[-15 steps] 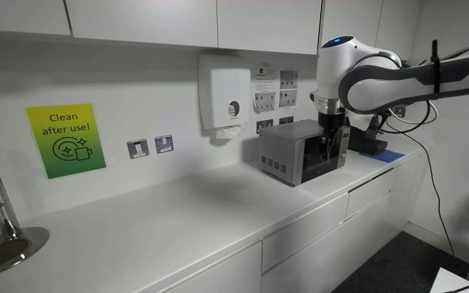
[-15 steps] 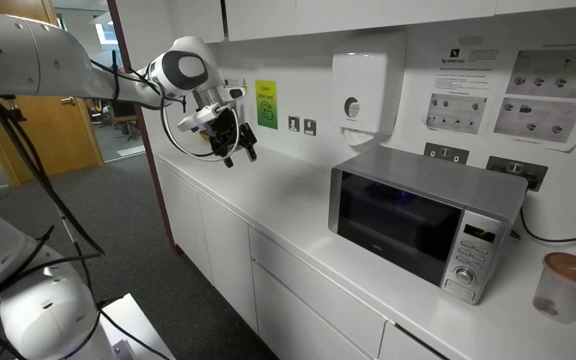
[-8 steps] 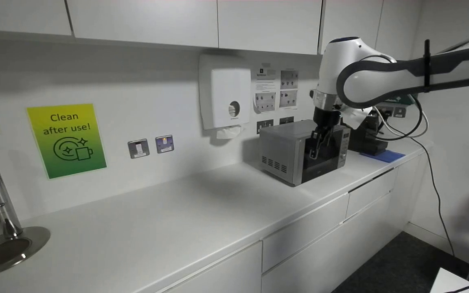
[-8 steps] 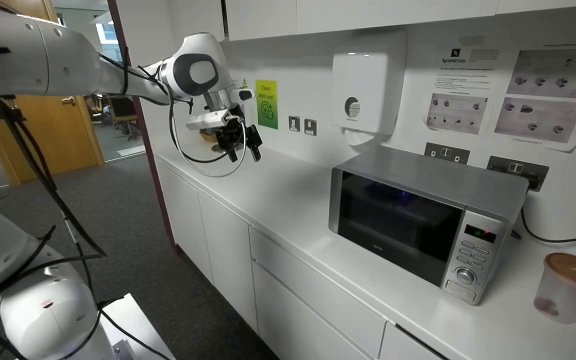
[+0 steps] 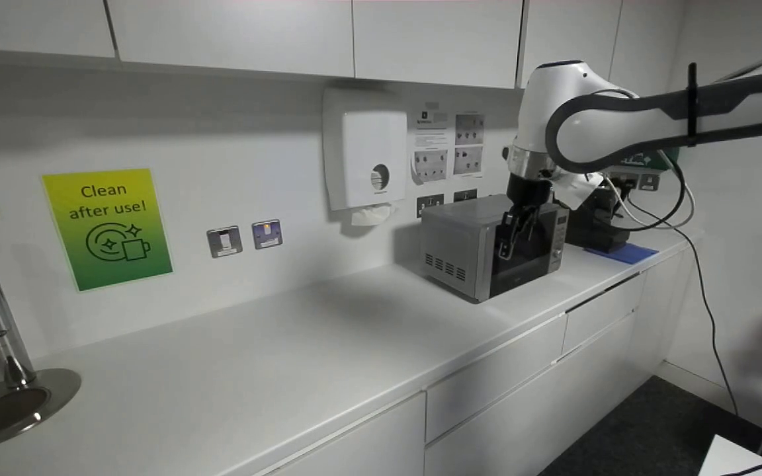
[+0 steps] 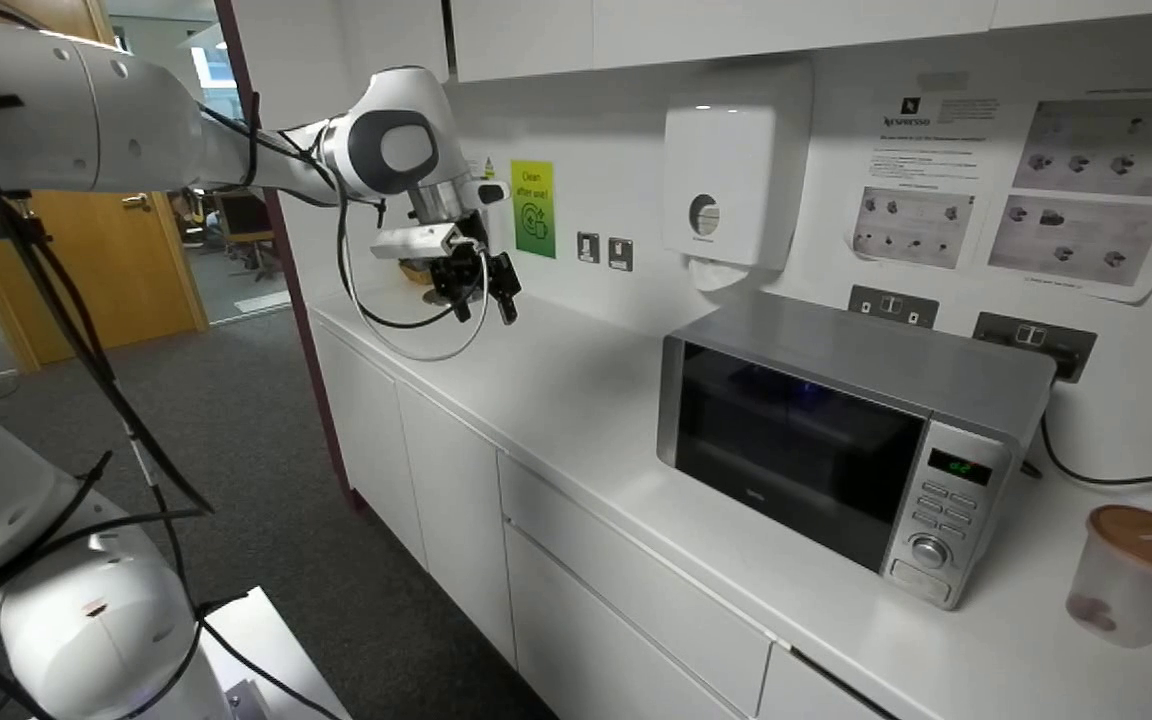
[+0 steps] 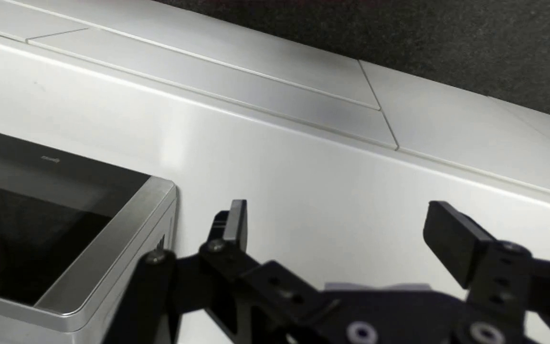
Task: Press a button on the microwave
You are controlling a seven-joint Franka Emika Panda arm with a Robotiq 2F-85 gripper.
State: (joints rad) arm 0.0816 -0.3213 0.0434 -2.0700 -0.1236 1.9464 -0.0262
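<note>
The microwave (image 6: 796, 440) is a silver-grey box with a dark glass front. It stands on the counter and also shows in an exterior view (image 5: 454, 244). Its control panel (image 6: 944, 510) has a green-lit display, several small buttons and a round knob (image 6: 929, 551). My gripper (image 6: 485, 305) hangs over the counter, well apart from the microwave, on the side away from the panel. In an exterior view, the gripper (image 5: 514, 239) overlaps the microwave's front. In the wrist view, the gripper (image 7: 338, 215) is open and empty. The microwave's panel-free front corner (image 7: 112, 243) shows left there; the panel is out of view.
A clear tub with a brown lid (image 6: 1136, 575) stands beside the microwave's panel end. A white dispenser (image 6: 736, 170) hangs on the wall. A black appliance (image 5: 596, 228) and blue cloth (image 5: 626, 253) lie beyond the microwave. A tap (image 5: 0, 324) is at the far end.
The arm has shifted slightly at the same height and the gripper's tilt has changed, mostly in the first half second. It is nearly still since. The microwave has not moved.
</note>
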